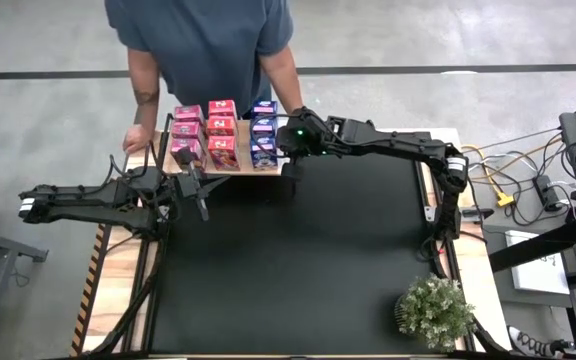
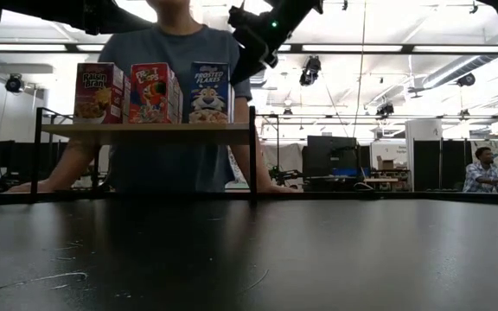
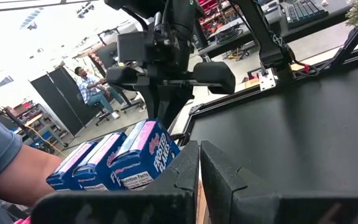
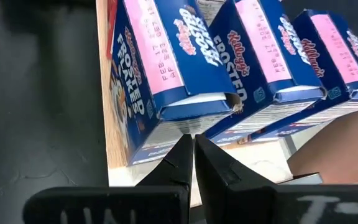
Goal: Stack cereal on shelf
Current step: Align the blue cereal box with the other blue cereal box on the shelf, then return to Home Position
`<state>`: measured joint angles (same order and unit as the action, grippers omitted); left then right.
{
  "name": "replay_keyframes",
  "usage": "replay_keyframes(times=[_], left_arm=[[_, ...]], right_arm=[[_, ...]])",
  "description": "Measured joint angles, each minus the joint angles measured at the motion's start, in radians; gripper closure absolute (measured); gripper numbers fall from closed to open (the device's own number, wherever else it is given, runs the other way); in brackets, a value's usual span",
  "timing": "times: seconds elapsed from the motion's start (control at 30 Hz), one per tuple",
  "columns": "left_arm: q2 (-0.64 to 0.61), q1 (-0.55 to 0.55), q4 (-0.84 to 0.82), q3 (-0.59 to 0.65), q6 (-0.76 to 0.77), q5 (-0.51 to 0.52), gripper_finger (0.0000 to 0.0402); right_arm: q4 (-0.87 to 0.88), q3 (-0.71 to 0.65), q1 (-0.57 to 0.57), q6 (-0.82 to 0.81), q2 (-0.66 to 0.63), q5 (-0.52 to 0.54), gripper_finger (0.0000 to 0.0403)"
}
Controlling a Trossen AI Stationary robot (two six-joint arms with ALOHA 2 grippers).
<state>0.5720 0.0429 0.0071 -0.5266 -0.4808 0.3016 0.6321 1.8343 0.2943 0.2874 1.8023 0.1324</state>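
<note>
- Cereal (image 1: 220, 133): nine boxes stand upright in three rows on the shelf (image 2: 145, 132) at the table's far edge, fronts facing the low camera, so stacking looks done.
- Right gripper (image 1: 294, 160): fingers pressed together, empty, just beside the blue boxes (image 4: 166, 68).
- Left gripper (image 1: 201, 190): closed, empty, near the shelf's front.
- Person (image 1: 203, 40) stands behind, hand (image 1: 136, 138) at the shelf.

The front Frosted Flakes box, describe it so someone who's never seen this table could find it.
Find the pale wooden shelf at the table's far edge, holding three columns of small cereal boxes. The blue column stands nearest the right gripper. The front blue box is the one closest to the black mat; its neighbour alongside is red.
</note>
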Motion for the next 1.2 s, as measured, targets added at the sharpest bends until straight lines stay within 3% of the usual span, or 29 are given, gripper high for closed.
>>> replay_keyframes(times=[1.2], left_arm=[[0.000,0.000,-0.002,0.000,0.000,0.000,0.0402]], right_arm=[[0.057,0.008,-0.018,0.001,-0.022,0.028,0.0394]])
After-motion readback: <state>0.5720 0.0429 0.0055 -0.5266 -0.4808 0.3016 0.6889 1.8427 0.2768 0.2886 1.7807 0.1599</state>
